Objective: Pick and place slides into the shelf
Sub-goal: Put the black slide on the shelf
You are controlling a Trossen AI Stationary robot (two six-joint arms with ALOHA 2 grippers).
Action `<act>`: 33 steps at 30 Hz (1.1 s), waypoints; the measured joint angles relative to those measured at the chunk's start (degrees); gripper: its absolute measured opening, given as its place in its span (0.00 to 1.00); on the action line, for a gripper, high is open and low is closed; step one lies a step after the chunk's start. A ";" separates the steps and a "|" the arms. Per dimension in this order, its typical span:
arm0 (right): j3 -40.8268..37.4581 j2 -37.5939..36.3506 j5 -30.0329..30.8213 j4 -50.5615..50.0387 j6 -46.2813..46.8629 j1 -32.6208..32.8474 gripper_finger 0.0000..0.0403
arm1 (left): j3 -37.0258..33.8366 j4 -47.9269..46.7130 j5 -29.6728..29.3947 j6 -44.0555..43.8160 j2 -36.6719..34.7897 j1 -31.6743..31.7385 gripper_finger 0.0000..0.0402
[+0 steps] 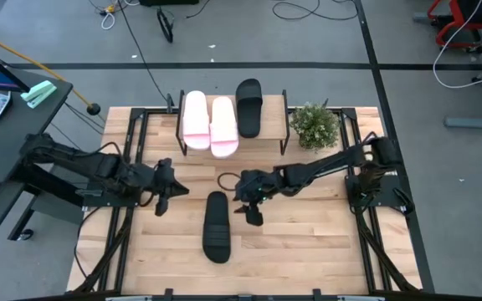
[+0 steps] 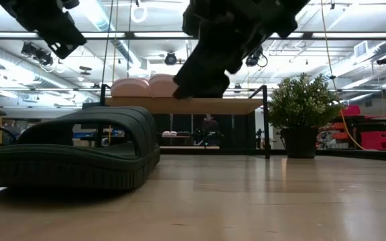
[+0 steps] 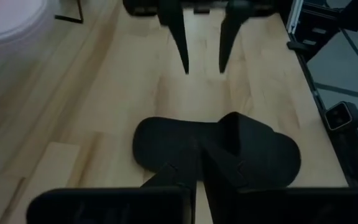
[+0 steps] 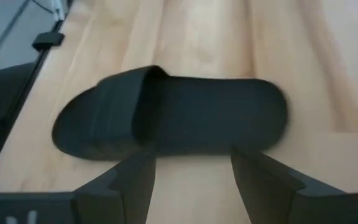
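One black slide (image 1: 216, 227) lies flat on its sole on the table, between the two grippers; it also fills the left part of the low view (image 2: 72, 150). The shelf (image 1: 274, 127) stands at the far side. Two pale pink slides (image 1: 196, 119) (image 1: 223, 125) and the other black slide (image 1: 248, 107) rest on its plank top. My right gripper (image 1: 252, 211) hangs open just right of the lying slide's far end, off the table (image 2: 206, 73); its wrist view shows the slide (image 4: 166, 124) ahead of the spread fingers (image 4: 194, 155). My left gripper (image 1: 164, 196) is shut, left of the slide (image 3: 216, 149).
A potted plant (image 1: 315, 125) stands at the shelf's right end (image 2: 303, 107). Black metal frames run along the table's left and right sides. Bare wood lies near and right of the lying slide. A cable loop (image 1: 224, 179) lies by the right gripper.
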 joint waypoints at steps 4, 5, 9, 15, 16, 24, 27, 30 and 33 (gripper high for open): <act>0.00 2.74 -4.00 3.70 2.92 0.18 0.53 | 0.00 -0.04 -2.34 -1.73 0.00 -3.50 0.06; 0.00 3.18 -5.55 4.85 3.97 0.15 0.53 | 0.00 -0.02 -3.03 -2.02 0.00 -4.37 0.06; 2.98 5.55 -7.92 6.90 5.89 0.29 0.53 | 0.00 -0.02 -6.30 -3.58 0.02 -7.66 0.07; 10.76 11.02 -8.52 4.67 5.83 2.36 0.53 | 0.00 -0.10 -12.06 -6.22 0.03 -13.07 0.09; 12.24 12.10 -8.54 3.81 5.57 2.82 0.53 | 0.00 -0.09 -13.06 -6.31 0.02 -13.99 0.08; 23.58 19.57 -8.49 -4.82 3.62 3.72 0.53 | 0.00 -0.22 -17.65 -8.25 0.07 -19.77 0.05; 27.06 21.23 -8.45 -7.89 2.53 3.36 0.53 | 0.00 -0.38 -19.40 -9.15 0.07 -21.65 0.06; 29.90 22.41 -8.38 -12.36 1.56 2.97 0.53 | 0.00 -0.50 -20.87 -9.37 0.07 -23.38 0.07; 30.42 22.86 -8.30 -15.28 1.71 2.67 0.53 | 0.00 -0.55 -22.23 -10.26 0.07 -24.87 0.08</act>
